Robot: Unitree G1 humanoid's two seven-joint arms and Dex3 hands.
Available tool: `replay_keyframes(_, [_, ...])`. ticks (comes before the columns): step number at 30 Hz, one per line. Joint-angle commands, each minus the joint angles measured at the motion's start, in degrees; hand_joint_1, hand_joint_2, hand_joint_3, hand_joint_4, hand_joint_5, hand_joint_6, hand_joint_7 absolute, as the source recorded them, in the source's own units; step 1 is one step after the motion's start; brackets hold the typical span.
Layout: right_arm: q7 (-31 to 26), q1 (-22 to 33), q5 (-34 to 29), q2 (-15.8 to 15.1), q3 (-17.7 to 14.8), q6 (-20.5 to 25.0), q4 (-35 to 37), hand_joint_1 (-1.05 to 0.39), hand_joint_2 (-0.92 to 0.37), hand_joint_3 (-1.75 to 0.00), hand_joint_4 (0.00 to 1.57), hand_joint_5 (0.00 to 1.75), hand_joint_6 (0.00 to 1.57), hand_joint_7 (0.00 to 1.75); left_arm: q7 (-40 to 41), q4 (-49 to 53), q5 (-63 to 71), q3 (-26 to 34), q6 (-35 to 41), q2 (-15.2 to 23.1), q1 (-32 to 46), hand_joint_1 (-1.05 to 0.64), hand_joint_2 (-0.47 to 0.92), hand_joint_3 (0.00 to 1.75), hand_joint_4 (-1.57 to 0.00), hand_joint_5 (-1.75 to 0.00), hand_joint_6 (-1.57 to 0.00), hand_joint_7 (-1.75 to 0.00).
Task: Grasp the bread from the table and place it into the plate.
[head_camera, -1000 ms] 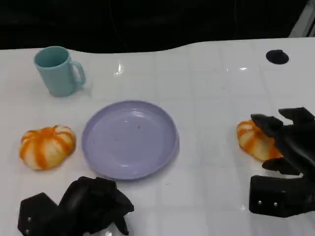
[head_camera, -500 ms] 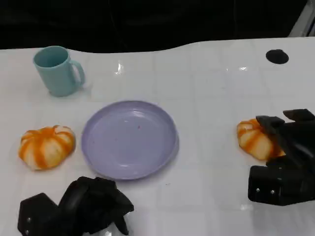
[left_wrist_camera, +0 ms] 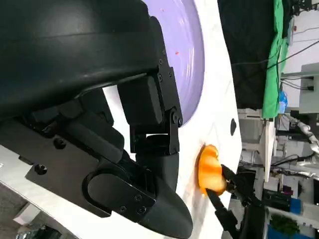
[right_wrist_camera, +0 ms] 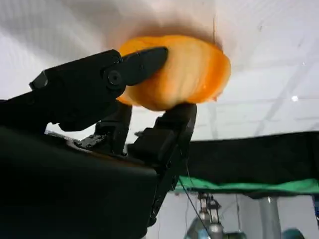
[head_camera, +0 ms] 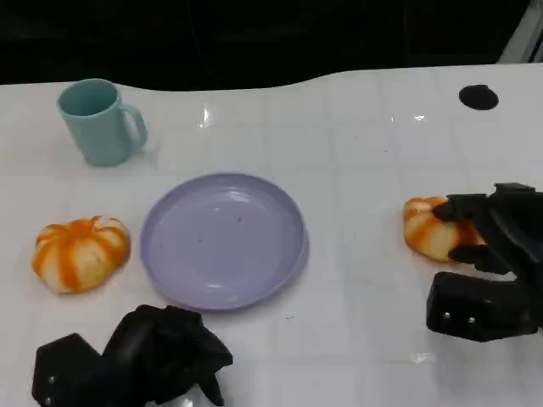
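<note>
At right of table (head_camera: 356, 144), right hand (head_camera: 492, 233) closing around bread (head_camera: 427, 227), grasp step not yet done; next, lift and carry left to plate (head_camera: 170, 212); left hand (head_camera: 161, 352) curled, idle.

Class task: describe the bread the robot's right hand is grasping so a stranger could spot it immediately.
Start at the purple plate mid-table and look toward the robot's right. There an orange-striped bread sits between the right hand's fingers; its twin lies untouched on the plate's other side.

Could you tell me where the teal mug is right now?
In the head view, the teal mug stands at the table's far left, behind the purple plate.
</note>
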Motion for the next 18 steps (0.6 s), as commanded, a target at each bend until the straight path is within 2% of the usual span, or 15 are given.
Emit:
replay_keyframes(1, [-4.39, -1.53, 0.22, -0.44, 0.72, -1.15, 2.83, -0.14, -0.85, -0.12, 0.92, 1.74, 0.71, 1.73, 0.38, -0.78, -0.22, 0.41, 0.7, 0.47, 0.68, -1.05, 0.81, 0.0, -1.46, -1.01, -1.56, -0.51])
replay_keyframes(4, [-5.63, -2.02, 0.76, -0.12, 0.76, -1.36, 4.0, -0.14, -0.83, -0.14, 0.91, 1.75, 0.68, 1.74, 0.55, -0.68, 0.08, 0.36, 0.39, 0.53, 0.64, -1.05, 0.81, 0.0, -1.46, -1.01, -1.56, -0.51])
replay_keyframes(5, [-6.33, -2.09, 0.99, -0.04, 0.66, -1.88, 4.37, -0.14, -0.76, -0.28, 0.9, 1.75, 0.67, 1.75, 0.52, -0.6, 0.12, 0.34, 0.34, 0.55, 0.6, -1.05, 0.81, 0.0, -1.47, -1.01, -1.56, -0.51])
replay_keyframes(6, [-6.9, -2.13, 1.23, 0.03, 0.56, -2.28, 4.62, -0.14, -0.58, -0.62, 0.9, 1.75, 0.68, 1.75, 0.41, -0.46, 0.06, 0.35, 0.25, 0.54, 0.54, -1.05, 0.81, 0.01, -1.47, -1.01, -1.56, -0.51])
replay_keyframes(8, [-7.92, -2.16, 1.54, 0.2, 0.39, -2.64, 4.9, -0.14, -0.45, -0.86, 0.9, 1.75, 0.68, 1.75, 0.25, -0.19, -0.04, 0.37, 0.03, 0.47, 0.45, -1.05, 0.82, 0.01, -1.46, -1.01, -1.56, -0.5])
replay_keyframes(10, [-9.47, -2.2, 1.41, 0.35, 0.54, -2.74, 4.88, -0.14, -0.41, -0.91, 0.9, 1.75, 0.68, 1.75, 0.32, 0.06, 0.09, 0.36, -0.17, 0.48, 0.38, -1.05, 0.82, 0.01, -1.46, -1.01, -1.56, -0.5])
replay_keyframes(14, [-10.31, -2.11, 1.89, 0.67, 0.43, -3.22, 2.99, -0.12, -0.41, -0.97, 0.92, 1.75, 0.7, 1.75, 0.58, 0.61, 0.29, 0.41, -0.47, 0.4, 0.18, -1.05, 0.81, 0.0, -1.46, -1.01, -1.56, -0.5])
replay_keyframes(18, [-9.55, -1.95, 3.7, 1.32, -0.44, -5.54, -0.8, -0.13, -0.4, -1.16, 0.94, 1.75, 0.73, 1.75, 0.74, 1.38, 0.62, 0.33, -1.04, 0.33, -0.13, -1.05, 0.82, 0.01, -1.46, -1.02, -1.56, -0.51])
